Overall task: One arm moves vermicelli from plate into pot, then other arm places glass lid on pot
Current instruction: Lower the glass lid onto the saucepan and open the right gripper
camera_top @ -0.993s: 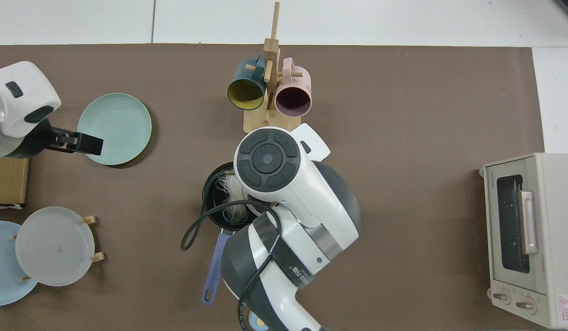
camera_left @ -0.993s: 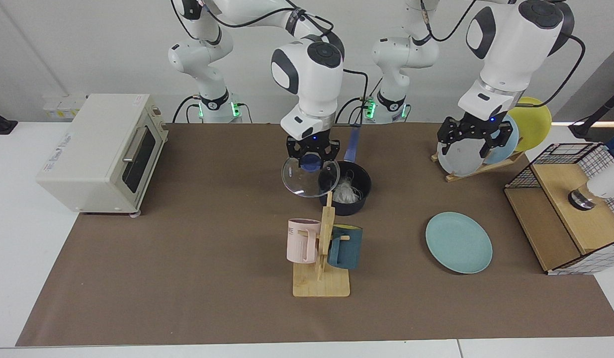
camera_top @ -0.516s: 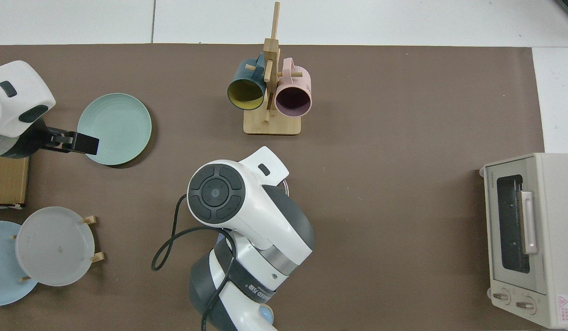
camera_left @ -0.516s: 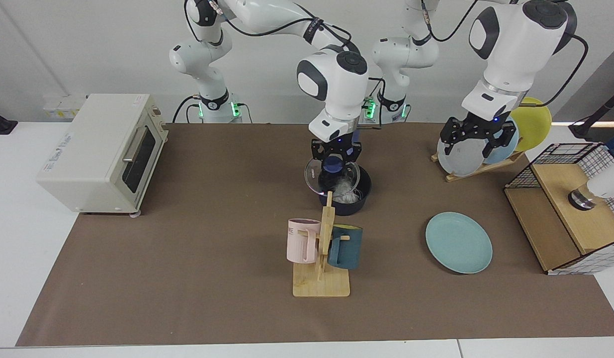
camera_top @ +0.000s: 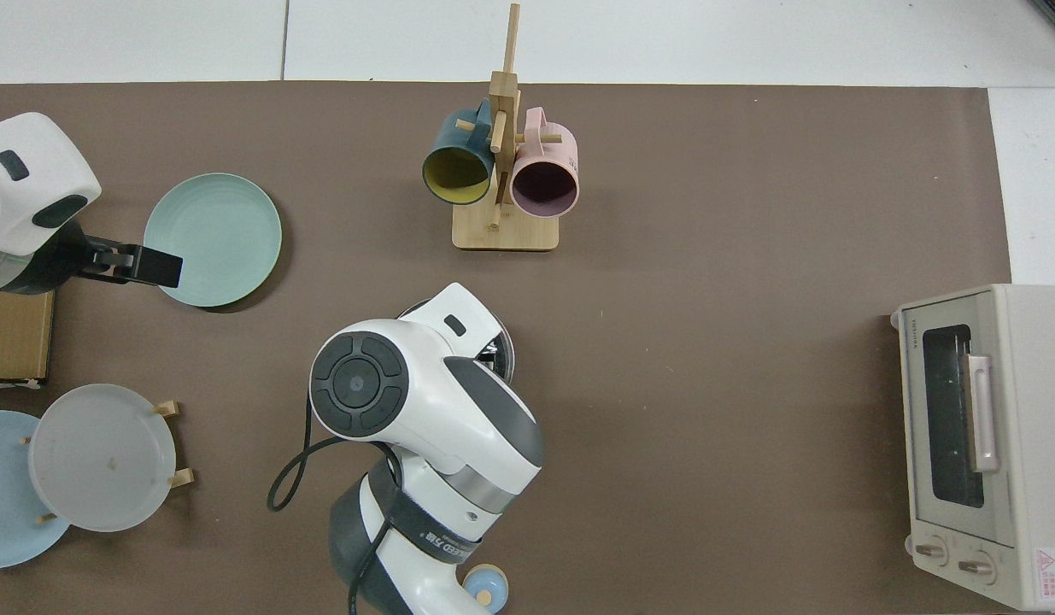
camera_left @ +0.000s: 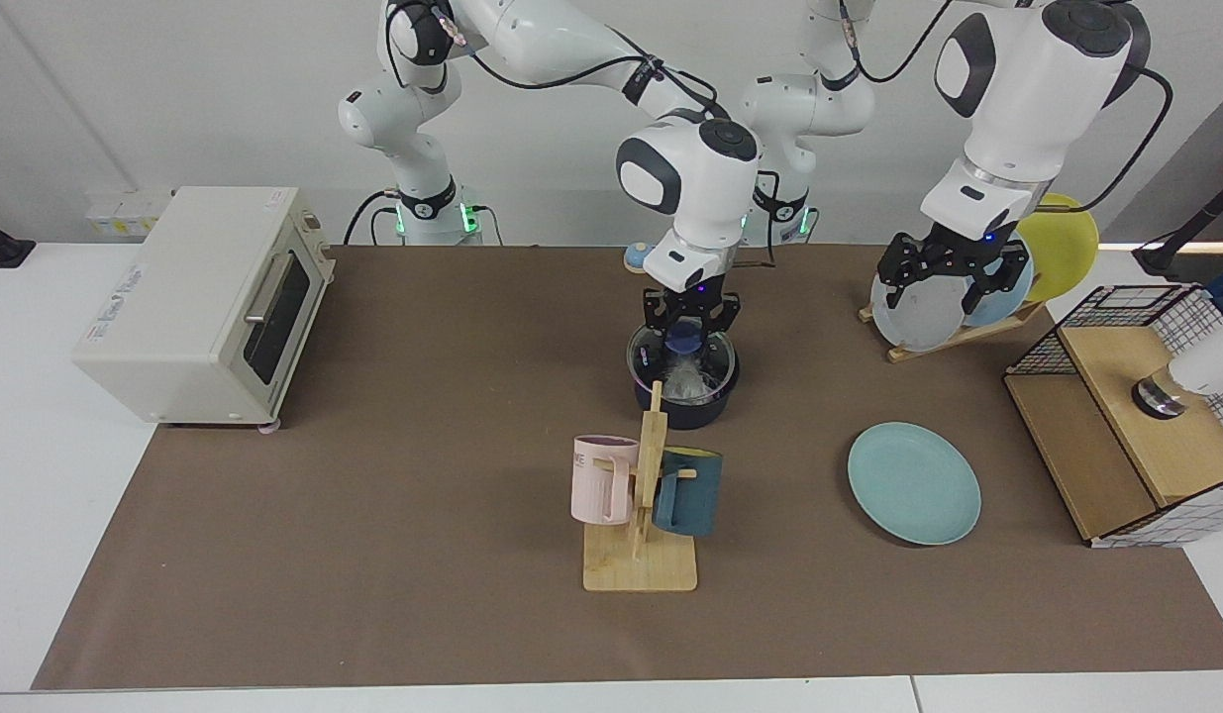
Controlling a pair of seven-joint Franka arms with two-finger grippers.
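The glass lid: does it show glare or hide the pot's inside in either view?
Facing view: the glass lid shows pale reflections, yet the vermicelli in the pot remains visible through it, below the right gripper. Top view: the right arm covers nearly everything; only a shiny lid edge shows.

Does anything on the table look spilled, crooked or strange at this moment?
Nothing stands out. The glass lid sits level over the pot, the right gripper on its knob, vermicelli inside. The plate is bare, no strands spilled. The left gripper waits near the plate rack.
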